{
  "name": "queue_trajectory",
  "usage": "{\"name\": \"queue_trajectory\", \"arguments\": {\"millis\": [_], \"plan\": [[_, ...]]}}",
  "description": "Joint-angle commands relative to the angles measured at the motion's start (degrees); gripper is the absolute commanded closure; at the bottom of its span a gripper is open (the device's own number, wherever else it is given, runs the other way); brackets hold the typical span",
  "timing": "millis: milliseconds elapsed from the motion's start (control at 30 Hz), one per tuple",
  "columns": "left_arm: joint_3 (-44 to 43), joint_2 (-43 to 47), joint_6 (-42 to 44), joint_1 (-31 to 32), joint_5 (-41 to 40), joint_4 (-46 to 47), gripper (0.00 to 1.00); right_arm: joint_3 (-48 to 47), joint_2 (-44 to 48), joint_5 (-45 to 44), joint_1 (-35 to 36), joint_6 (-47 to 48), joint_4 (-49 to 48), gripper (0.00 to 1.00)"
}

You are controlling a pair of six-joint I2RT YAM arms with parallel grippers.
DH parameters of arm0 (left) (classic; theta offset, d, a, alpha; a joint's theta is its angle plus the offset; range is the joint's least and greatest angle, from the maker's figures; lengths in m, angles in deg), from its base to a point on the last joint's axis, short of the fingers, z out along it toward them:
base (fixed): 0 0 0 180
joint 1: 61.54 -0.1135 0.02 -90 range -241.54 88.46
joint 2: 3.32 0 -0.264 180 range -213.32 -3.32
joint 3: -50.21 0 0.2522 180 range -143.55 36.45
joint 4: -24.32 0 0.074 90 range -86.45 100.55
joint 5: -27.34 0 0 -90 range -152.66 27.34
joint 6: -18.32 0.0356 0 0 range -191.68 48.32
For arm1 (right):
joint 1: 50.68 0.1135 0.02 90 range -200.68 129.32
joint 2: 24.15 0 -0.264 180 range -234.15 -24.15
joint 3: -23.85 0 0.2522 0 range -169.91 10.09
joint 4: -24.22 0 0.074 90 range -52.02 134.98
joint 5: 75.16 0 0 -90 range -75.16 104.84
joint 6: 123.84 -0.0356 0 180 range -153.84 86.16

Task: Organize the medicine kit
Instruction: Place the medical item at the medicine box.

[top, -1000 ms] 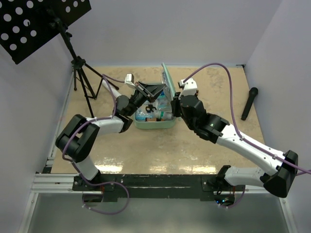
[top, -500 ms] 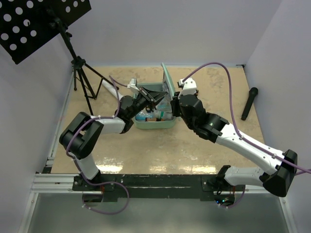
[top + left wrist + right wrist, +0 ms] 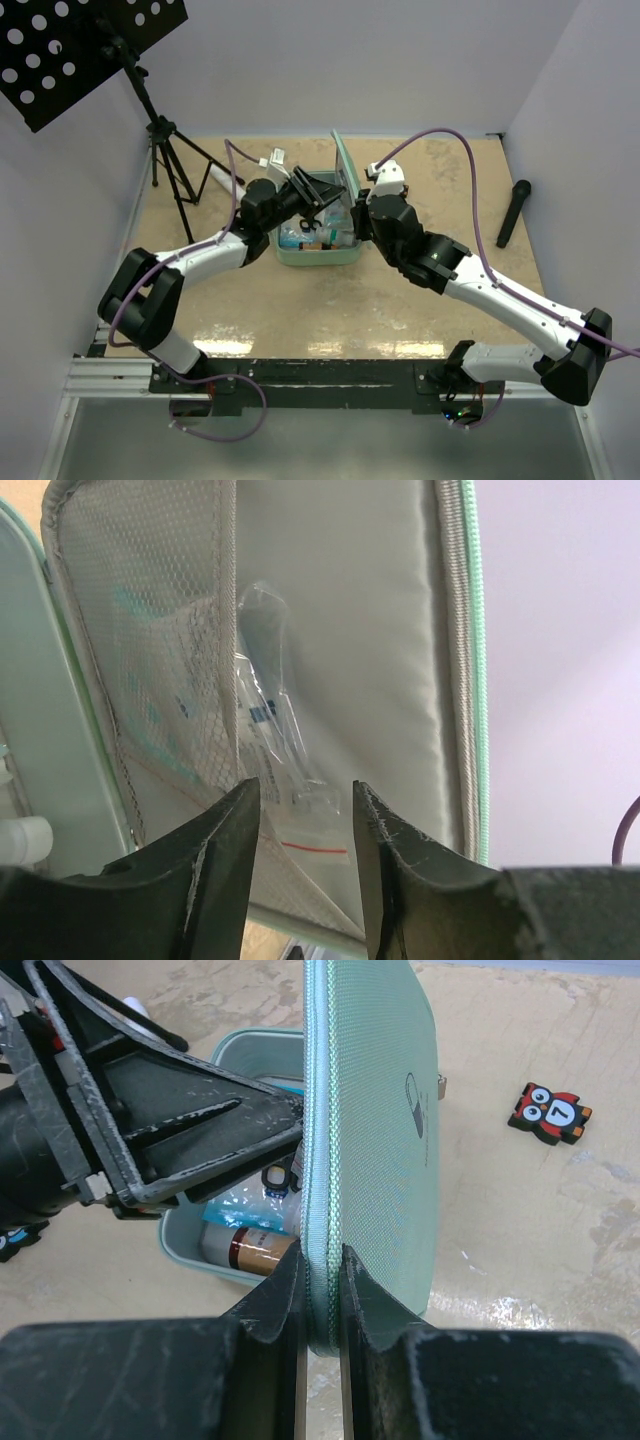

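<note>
left end effector released, packet seemingly pocketed | right end effector clamps medicine kit lid | closing not yet done

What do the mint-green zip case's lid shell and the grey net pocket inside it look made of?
Mint-green lid shell: woven fabric, matte, judging by its fine weave texture. Grey net pocket: soft see-through mesh, probably synthetic; printed packets show through its holes.

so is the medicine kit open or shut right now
Open. The medicine kit has its lid standing upright, edge pinched in the right gripper, and a brown bottle shows inside.
</note>
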Motion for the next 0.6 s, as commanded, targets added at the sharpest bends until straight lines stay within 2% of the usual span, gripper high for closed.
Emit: {"name": "queue_trajectory", "arguments": {"millis": [0, 133, 200, 300, 367, 433, 567], "plan": [[-1.7, 4.9, 4.5, -1.4, 1.3, -4.7, 0.53, -0.8, -0.6, 1.6, 0.0, -1.4, 5.0, 1.0], [2.0, 9.7, 4.7, -2.5, 1.4, -4.2, 0.53, -0.5, -0.3, 1.4, 0.0, -1.3, 5.0, 1.0], [2.1, 11.1, 6.2, -2.5, 0.3, -4.9, 0.56, -0.3, -0.3, 1.4, 0.0, -1.4, 4.8, 1.0], [-0.5, 10.6, 10.6, -2.4, -1.0, -7.5, 0.73, -0.3, -0.6, 1.3, 0.0, -1.5, 4.8, 1.0], [-3.5, 9.5, 14.3, -2.1, -2.5, -10.8, 0.89, -0.5, -0.7, 1.2, 0.0, -1.3, 4.9, 1.0], [-7.0, 8.9, 18.7, -1.2, -4.8, -14.6, 0.98, -0.5, -0.7, 0.9, 0.0, -1.3, 5.2, 1.0], [-16.0, 5.7, 25.9, 1.8, -9.4, -23.7, 1.0, -0.7, -0.9, 0.7, 0.0, -1.2, 5.4, 1.0]]}}
